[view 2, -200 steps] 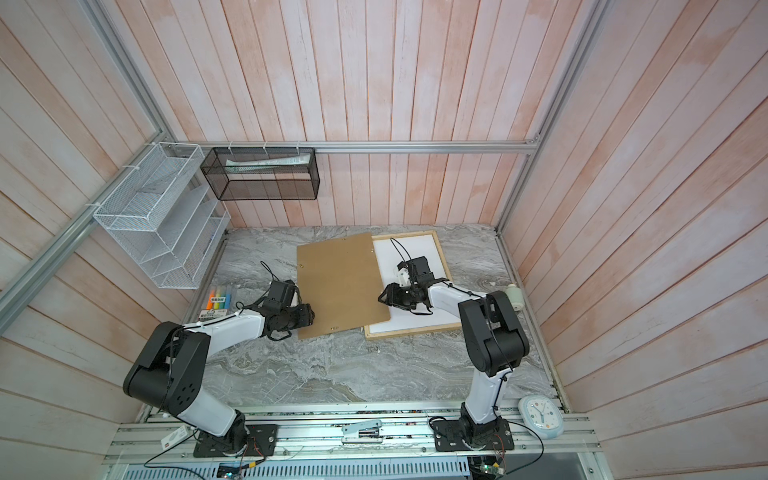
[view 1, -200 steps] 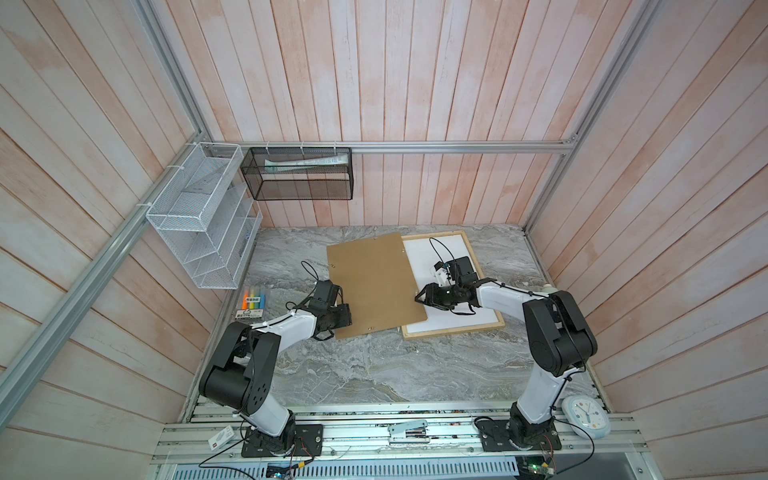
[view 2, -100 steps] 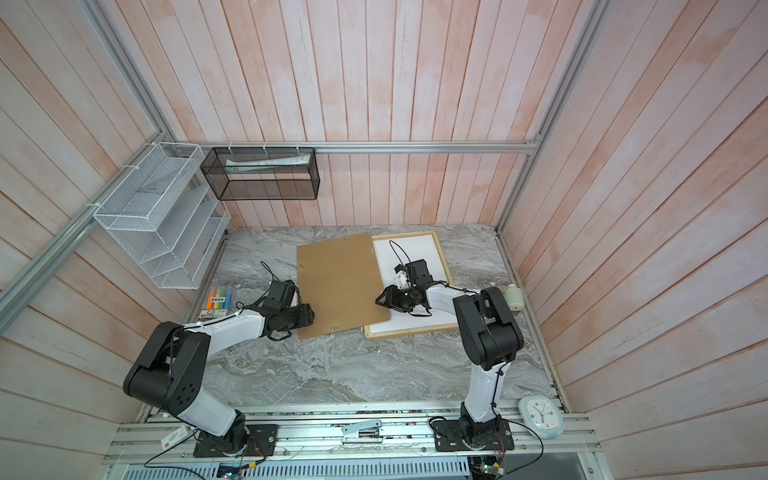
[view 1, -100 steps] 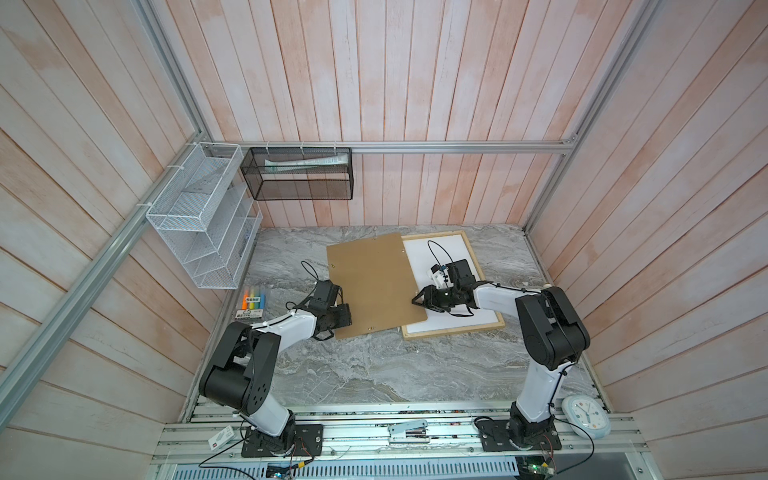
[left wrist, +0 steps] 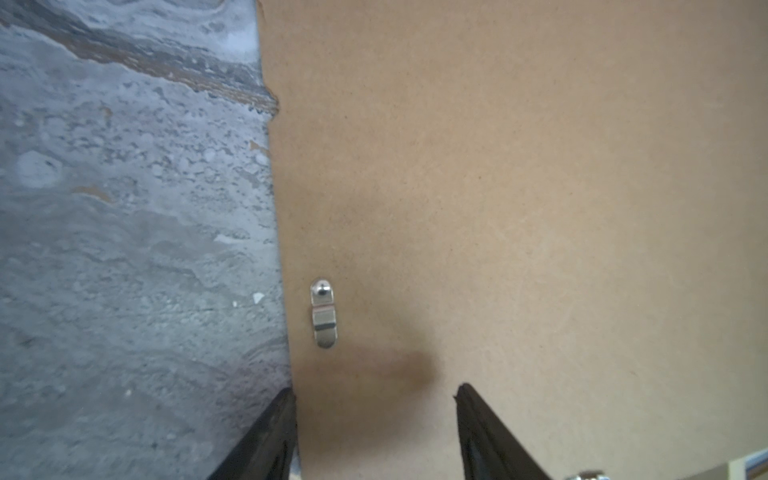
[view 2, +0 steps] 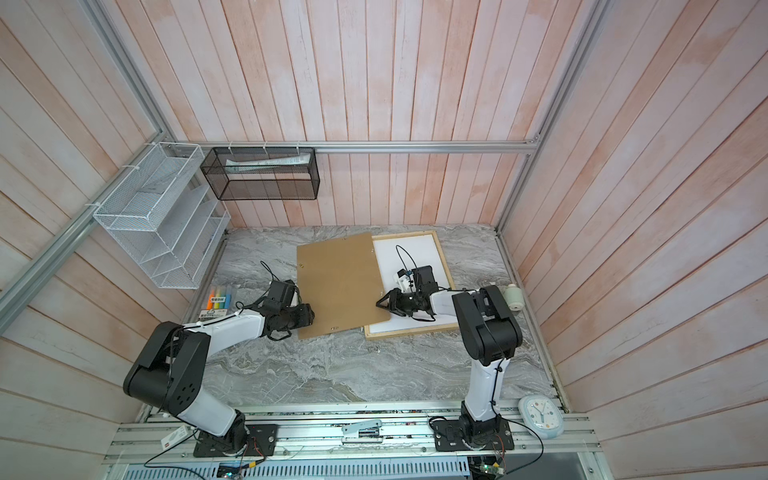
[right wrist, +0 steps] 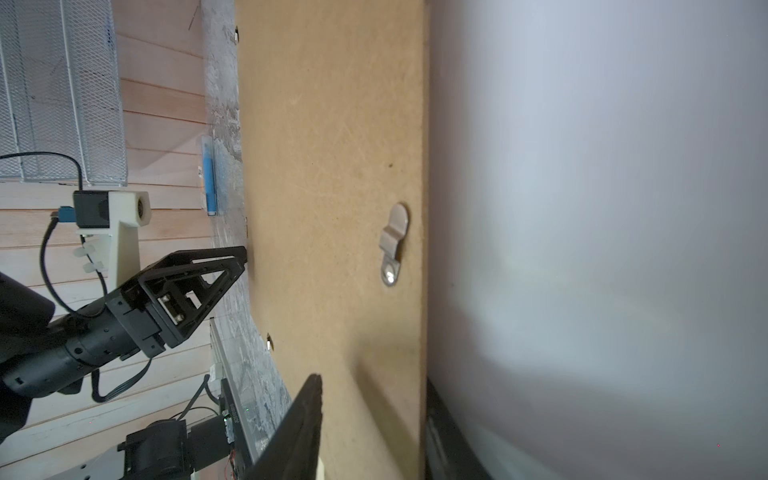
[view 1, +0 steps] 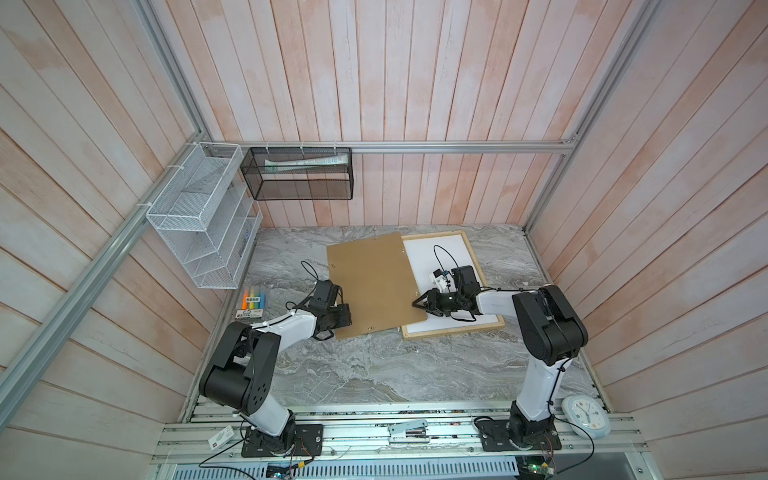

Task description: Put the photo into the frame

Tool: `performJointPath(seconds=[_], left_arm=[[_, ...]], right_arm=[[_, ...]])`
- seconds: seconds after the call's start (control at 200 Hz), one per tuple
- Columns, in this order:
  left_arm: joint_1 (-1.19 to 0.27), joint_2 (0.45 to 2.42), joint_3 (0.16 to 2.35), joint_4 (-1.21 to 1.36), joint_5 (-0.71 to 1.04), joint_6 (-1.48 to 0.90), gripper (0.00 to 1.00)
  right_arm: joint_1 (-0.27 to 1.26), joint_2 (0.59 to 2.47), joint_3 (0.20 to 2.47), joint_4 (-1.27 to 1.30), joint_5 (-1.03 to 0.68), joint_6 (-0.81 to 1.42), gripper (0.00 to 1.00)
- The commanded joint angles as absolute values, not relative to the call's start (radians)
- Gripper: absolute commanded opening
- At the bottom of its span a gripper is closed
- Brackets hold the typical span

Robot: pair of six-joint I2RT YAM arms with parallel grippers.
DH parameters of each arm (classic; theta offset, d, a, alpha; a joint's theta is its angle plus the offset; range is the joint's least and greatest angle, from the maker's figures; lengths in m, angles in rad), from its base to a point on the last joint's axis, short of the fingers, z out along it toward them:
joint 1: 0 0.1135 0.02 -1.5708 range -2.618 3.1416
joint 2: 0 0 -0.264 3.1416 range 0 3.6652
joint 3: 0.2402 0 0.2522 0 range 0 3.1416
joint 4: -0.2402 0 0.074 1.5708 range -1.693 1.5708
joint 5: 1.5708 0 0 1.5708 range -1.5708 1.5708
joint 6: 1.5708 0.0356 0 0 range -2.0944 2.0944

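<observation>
Marble table (view 1: 374,374); backing board (view 1: 374,282) overlaps the frame (view 1: 457,331).

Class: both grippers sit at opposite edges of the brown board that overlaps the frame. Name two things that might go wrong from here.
1. The right gripper straddles the brown board's edge just above the white sheet in the frame; if it closes, it might pinch that sheet too.
2. The left gripper stands open at the opposite edge, so a one-sided lift may tilt the board and drag it across the frame.
</observation>
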State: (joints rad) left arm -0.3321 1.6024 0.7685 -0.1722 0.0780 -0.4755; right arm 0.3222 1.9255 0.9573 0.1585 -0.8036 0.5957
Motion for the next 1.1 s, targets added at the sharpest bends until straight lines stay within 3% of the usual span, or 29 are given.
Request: performJointPath(seconds=[0.0, 0.785, 1.095], left_arm=[[-0.342, 1.631, 0.746, -0.226, 0.141, -0.477, 0.62], [-0.342, 1.631, 0.747, -0.226, 0.144, -0.473, 0.62], [-0.342, 1.614, 0.748, -0.227, 0.135, -0.475, 0.62]], right_arm=[[0.327, 1.958, 0.943, 0.248, -0.896, 0.626, 0.28], [0.368, 2.022, 0.974, 0.358, -0.978, 0.693, 0.23], [0.367, 1.981, 0.979, 0.339, -0.985, 0.688, 0.05]])
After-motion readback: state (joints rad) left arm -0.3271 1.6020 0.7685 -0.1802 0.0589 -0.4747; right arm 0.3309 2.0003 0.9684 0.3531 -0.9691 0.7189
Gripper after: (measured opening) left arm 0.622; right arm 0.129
